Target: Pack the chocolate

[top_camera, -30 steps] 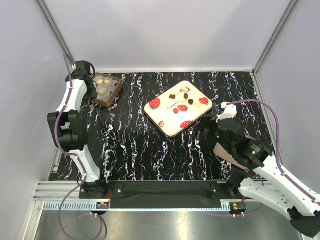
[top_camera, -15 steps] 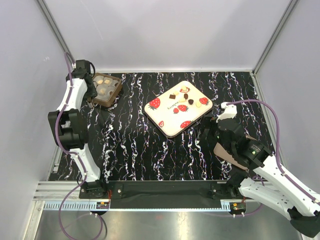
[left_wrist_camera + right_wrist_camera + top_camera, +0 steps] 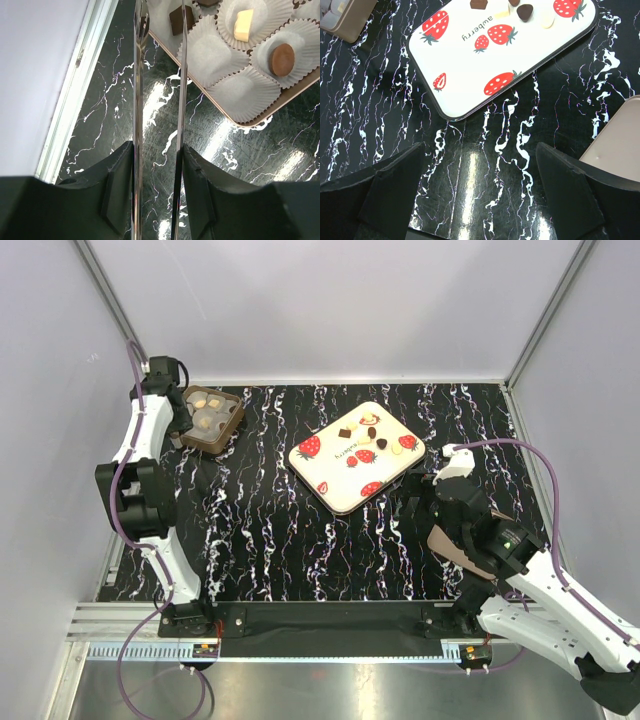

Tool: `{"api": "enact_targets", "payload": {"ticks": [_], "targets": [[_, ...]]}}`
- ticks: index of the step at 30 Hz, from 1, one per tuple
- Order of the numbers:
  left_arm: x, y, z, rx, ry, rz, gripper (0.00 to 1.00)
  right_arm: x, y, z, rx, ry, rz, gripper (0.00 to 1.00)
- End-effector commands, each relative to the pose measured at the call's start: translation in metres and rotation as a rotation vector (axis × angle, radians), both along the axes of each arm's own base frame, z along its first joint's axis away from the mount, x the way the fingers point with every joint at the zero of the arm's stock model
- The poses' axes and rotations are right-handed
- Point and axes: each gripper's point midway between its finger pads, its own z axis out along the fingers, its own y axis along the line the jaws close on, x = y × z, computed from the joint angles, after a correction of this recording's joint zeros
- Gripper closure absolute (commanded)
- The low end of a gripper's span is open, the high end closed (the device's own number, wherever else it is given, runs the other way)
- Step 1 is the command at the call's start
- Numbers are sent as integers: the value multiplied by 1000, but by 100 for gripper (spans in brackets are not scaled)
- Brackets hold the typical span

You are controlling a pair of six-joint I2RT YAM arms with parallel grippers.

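1. Left wrist has crept slightly back and left since the earlier frame, toward the far-left corner. Right arm, tray and box look unchanged.
2. left gripper [image 3: 159, 20]: long thin fingers run parallel with a narrow gap and nothing visible between them. The tips run off the top edge of the wrist view at the box corner, so I can't tell whether they touch anything.
3. brown box [image 3: 236, 426] sits in the far-left corner, right beside the left wrist. My read is that it's the drop point, kept inside that arm's reach.
4. chocolate [image 3: 371, 432]: some pieces lie loose at the far end of the strawberry tray [image 3: 350, 485], mid-table. Several already sit in the box's paper cups [image 3: 210, 47]: a few cream, one brown round, two dark. A few cups are empty, but packing looks well under way.
5. right gripper [image 3: 481, 150]: spread wide, empty, above bare table just near-right of the tray. It looks staged for a pick.
6. tan flat piece [image 3: 620, 142] lies at the right arm. It's possibly the box lid, parked clear of the work area.
7. table [image 3: 270, 530]: glossy black marble pattern with glare spots. Small sweets could probably skid on it.
8. Room: pale grey walls [image 3: 330, 300], metal corner posts [image 3: 110, 295], and a metal rail [image 3: 320, 625] along the near edge.
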Motion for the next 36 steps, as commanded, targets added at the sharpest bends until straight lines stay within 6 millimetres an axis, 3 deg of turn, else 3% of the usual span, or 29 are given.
{"api": "enact_targets", "payload": {"ticks": [1,5,8,11,13,14,16,17,18,19,20,23,25,28,36], "targets": [[10,8,33,37,-83,7,55,7,0,17,24,-50,-22,0],[7,-12,62,-16,-163,-47,55,6,0,19,29,-47,-19,0],[5,-45,82,-61,-224,-141,55,5,1,21,32,-48,-19,0],[-6,-107,82,-100,-230,-300,55,5,-2,24,27,-52,-24,0],[-14,-136,84,-118,-238,-376,55,5,-3,27,29,-57,-28,0],[-20,-165,92,-138,-263,-441,55,5,-4,27,24,-56,-31,0],[-32,-196,85,-174,-259,-519,55,4,-5,29,23,-58,-31,0],[-39,-229,95,-215,-302,-601,55,3,-6,27,16,-53,-33,0],[-46,-243,88,-233,-295,-635,55,3,-7,28,14,-53,-36,0],[-47,-259,94,-254,-331,-671,55,2,-8,28,15,-53,-36,0],[-55,-283,93,-285,-336,-721,55,2,-8,28,13,-51,-36,0],[-61,-321,78,-304,-329,-774,54,1,-10,28,19,-51,-42,0],[-58,-335,70,-298,-316,-785,54,0,-10,29,24,-50,-42,0],[-56,-364,40,-294,-255,-817,54,-1,-10,31,31,-48,-42,0],[-51,-417,13,-288,-243,-951,49,-3,-15,32,26,-52,-51,0]]}}
